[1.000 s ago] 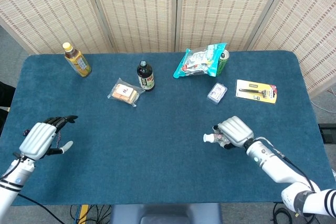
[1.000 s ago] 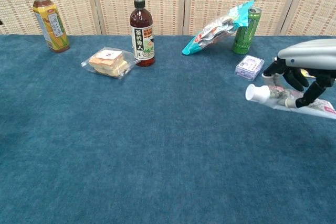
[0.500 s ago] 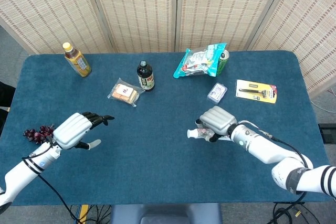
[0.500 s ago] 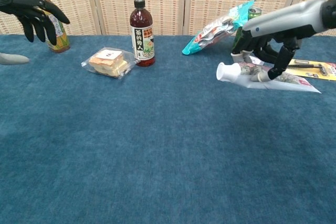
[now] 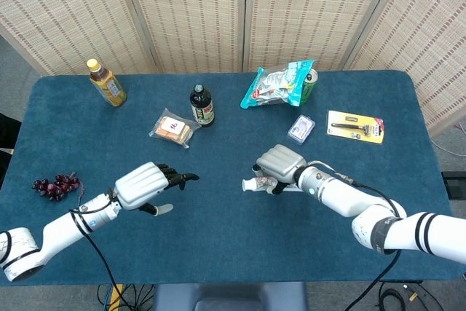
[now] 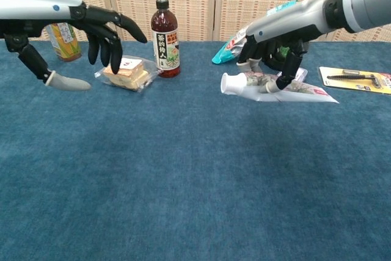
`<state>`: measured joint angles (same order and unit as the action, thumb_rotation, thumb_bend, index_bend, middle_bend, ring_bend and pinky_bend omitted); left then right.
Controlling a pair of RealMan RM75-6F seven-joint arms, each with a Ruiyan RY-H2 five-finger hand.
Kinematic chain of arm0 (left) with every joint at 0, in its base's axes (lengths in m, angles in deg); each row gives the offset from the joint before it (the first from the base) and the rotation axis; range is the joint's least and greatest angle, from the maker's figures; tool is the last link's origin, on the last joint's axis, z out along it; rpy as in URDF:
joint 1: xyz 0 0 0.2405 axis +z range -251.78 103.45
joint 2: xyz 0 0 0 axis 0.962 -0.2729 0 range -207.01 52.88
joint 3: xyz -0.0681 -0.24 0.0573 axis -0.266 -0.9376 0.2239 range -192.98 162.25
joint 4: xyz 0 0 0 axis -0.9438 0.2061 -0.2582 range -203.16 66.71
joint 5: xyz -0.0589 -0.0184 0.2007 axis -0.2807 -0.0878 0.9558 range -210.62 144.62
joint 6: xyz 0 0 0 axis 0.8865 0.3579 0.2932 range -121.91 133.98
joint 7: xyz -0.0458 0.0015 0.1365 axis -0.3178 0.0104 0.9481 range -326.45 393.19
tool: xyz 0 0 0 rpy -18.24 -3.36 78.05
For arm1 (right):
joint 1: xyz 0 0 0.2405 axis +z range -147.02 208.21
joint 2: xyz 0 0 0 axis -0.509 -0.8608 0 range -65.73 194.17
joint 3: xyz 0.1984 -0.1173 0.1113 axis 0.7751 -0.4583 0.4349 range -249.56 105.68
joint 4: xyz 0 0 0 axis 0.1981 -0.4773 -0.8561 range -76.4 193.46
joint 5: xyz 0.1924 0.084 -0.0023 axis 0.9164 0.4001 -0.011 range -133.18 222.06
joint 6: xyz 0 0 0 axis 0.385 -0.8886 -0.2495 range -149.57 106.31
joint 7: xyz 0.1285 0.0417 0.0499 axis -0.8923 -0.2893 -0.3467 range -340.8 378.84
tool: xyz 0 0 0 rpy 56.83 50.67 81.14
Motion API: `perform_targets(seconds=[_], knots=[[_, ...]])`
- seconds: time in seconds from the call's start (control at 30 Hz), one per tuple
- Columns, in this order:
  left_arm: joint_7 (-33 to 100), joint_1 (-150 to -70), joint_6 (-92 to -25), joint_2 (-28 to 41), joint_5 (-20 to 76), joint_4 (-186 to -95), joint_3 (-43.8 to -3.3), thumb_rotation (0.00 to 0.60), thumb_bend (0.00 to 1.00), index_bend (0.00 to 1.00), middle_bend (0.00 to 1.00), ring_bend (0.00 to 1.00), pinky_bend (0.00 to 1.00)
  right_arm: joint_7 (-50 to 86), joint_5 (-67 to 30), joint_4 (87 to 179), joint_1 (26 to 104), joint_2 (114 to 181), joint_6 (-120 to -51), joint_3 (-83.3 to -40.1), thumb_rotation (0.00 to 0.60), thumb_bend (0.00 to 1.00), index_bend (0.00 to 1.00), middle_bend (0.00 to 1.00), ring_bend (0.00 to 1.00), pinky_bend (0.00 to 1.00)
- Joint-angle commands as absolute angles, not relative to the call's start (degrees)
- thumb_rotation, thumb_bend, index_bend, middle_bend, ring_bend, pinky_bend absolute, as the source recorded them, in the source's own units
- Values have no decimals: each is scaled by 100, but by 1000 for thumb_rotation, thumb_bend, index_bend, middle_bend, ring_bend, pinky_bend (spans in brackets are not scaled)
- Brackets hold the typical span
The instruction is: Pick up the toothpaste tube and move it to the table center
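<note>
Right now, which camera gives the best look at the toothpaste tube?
The chest view: the toothpaste tube shows side-on from white cap to flat tail, held off the table by the right robot hand. In the head view the tube is mostly covered by that hand; only the cap end pokes out.

Matt blue cloth table (image 5: 218, 245); glossy toothpaste tube (image 6: 269, 87)

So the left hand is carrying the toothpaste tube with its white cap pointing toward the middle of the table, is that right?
Not quite: the right hand grips the toothpaste tube, as the chest view shows. The left hand holds nothing, its fingers spread. The rest stands: the tube's white cap points toward the middle of the table.
</note>
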<state>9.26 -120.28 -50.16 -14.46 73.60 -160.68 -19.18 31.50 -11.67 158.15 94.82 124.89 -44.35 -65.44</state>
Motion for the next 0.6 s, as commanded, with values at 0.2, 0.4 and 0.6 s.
perform_targets(seconds=[0.2, 0.4, 0.6], knots=[[1273, -12464, -4629, -1134, 7348, -16072, -1872, 600, 269, 130, 405, 377, 400, 3213, -909, 15728, 9788, 12708, -4524, -6756, 600, 1000, 894, 792, 688, 618], [1606, -12692, -4432, -850, 7276, -15894, -1843, 600, 269, 130, 405, 377, 401, 3227, -788, 15693, 9943, 12838, -4587, -6890, 600, 1000, 894, 792, 689, 618], [1759, -12873, -4283, -609, 7115, -15711, -1829, 600, 269, 130, 405, 377, 402, 3216, -679, 15625, 10079, 12973, -4616, -6996, 600, 1000, 895, 794, 691, 618]])
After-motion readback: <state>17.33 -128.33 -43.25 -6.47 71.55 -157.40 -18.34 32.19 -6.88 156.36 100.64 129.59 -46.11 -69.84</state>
